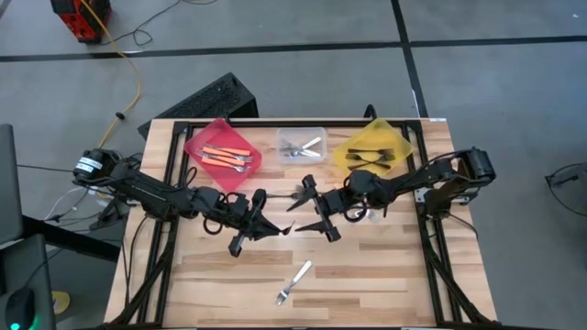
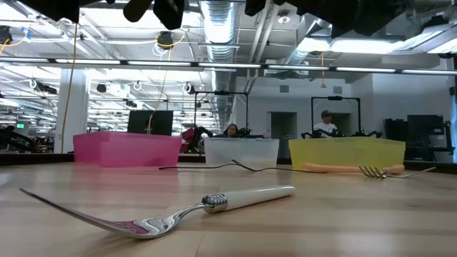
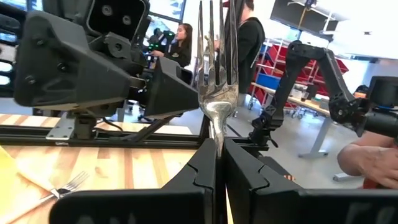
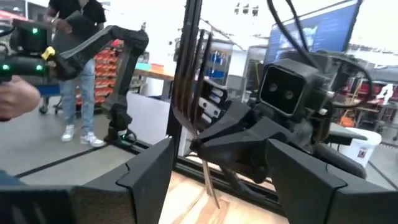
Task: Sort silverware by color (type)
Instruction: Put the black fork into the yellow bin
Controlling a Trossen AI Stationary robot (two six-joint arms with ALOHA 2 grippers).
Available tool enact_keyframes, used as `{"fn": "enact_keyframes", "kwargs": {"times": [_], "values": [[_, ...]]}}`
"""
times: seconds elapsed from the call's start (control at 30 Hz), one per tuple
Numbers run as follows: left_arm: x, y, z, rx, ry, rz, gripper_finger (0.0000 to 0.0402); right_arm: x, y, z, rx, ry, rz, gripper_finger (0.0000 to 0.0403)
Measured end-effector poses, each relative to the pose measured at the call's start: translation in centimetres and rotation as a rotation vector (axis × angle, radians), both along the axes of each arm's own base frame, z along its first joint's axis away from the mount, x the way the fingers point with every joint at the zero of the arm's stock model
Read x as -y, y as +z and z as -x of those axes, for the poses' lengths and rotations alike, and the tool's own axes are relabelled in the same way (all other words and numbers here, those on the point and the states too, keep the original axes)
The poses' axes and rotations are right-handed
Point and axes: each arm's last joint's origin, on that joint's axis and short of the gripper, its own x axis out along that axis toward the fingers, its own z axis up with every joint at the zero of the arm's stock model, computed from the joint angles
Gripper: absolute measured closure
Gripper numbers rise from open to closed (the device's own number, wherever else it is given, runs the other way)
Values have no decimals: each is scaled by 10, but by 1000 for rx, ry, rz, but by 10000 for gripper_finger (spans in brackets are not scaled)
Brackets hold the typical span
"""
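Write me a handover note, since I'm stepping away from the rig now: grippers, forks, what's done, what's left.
Left gripper: shut on a silver fork, held upright mid-table.
Right gripper: open, facing it, holding nothing.
Done: orange forks in the red bin, silver ones in the clear bin, dark ones in the yellow bin.
Left: the held fork, a white-handled fork at the table's front, a dark fork in front of the clear bin, and another fork lying by the yellow bin.

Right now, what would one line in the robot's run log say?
left gripper: shut on fork, raised mid-table | right gripper: open, facing it | white-handled fork: loose on table
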Motion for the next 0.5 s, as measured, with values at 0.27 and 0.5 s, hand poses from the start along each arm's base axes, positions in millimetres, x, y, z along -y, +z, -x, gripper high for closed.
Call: {"fn": "enact_keyframes", "kwargs": {"times": [0.27, 0.5], "values": [[0, 0, 0, -1, -14, 2, 401, -8, 8, -4, 15, 19, 51, 121], [0, 0, 0, -3, -14, 10, 401, -9, 14, -6, 24, 25, 36, 121]]}}
